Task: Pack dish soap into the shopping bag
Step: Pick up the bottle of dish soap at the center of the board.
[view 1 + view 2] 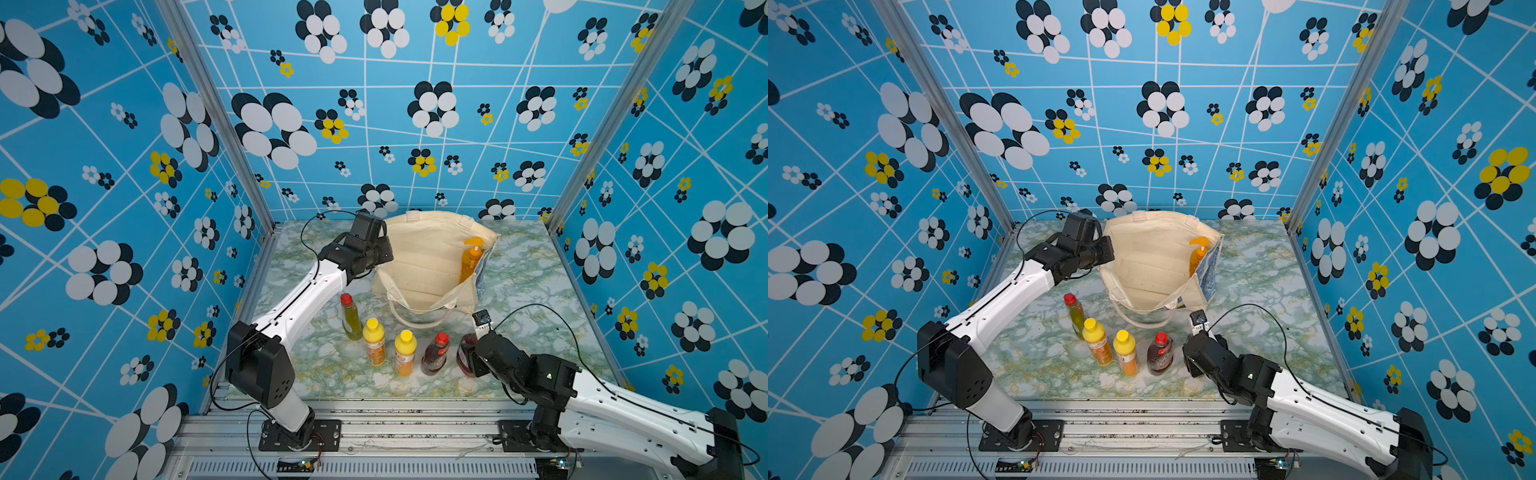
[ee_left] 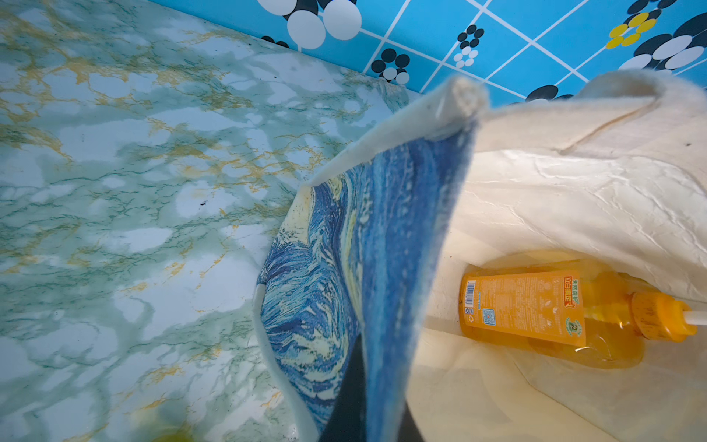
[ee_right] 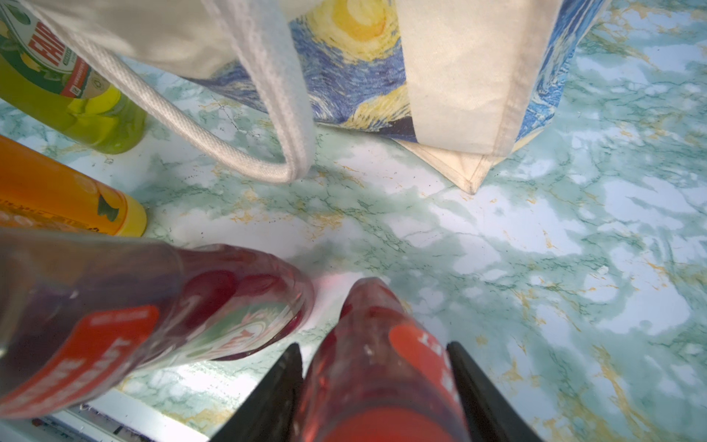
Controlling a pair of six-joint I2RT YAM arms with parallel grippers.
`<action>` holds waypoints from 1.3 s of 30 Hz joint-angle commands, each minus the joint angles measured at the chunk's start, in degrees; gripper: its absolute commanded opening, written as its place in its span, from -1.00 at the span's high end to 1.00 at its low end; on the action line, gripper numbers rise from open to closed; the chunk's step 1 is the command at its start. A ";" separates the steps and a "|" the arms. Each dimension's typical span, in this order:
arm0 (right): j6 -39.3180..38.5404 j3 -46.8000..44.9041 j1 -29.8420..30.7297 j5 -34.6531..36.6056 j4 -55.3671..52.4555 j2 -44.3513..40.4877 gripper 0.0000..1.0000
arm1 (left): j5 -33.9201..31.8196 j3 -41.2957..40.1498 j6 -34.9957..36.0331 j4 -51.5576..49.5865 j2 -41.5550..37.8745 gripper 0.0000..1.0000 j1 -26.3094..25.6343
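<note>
At the back, the left gripper (image 1: 381,254) is pinched shut on the left rim of the bag (image 1: 415,262). Its wrist view shows the cloth wall running straight into the jaws. The bag stands open on the table (image 1: 519,282), and we judge it soft enough to slump shut if that rim is let go. Inside it, against the right wall, leans the pump bottle (image 1: 471,262), so one of six is packed.

In front stands a row, all upright on the table: the green bottle (image 1: 351,320), an orange bottle (image 1: 373,340), a second orange bottle (image 1: 405,353), a red bottle (image 1: 435,353) and a second red bottle (image 3: 367,313). The right gripper (image 3: 373,346) is set about this last one from above, with a jaw close along each side. Whether they already press on it we cannot tell, as the wrist view is blurred that near.

We take this bottle to be full, so weighty for its size. Its plastic looks smooth and likely slippery, stiff enough to hold yet liable to give under a hard squeeze. The best hold seems to be across the narrower body below the shoulder, not on the cap. The first red bottle stands just beside it and could be knocked as it lifts.
</note>
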 commanded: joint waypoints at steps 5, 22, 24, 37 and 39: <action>-1.36 -2.68 -0.38 1.70 3.92 -2.39 0.01 | -1.44 0.31 0.18 -0.84 -0.70 0.95 -0.27; -3.26 0.67 -0.39 7.72 3.42 -2.78 1.00 | -0.85 0.27 0.17 -0.23 -0.88 0.95 -0.31; -3.98 3.46 -0.40 10.08 1.64 -2.76 1.00 | -0.75 0.05 0.09 0.03 -0.97 0.95 -0.31; -9.20 33.28 -0.54 19.66 -7.07 4.67 1.00 | 0.86 -0.92 0.12 3.28 -1.15 0.95 -0.84; -10.95 40.56 -0.84 19.26 -9.15 8.04 1.00 | 1.32 -0.82 0.37 3.47 -1.06 0.95 -0.93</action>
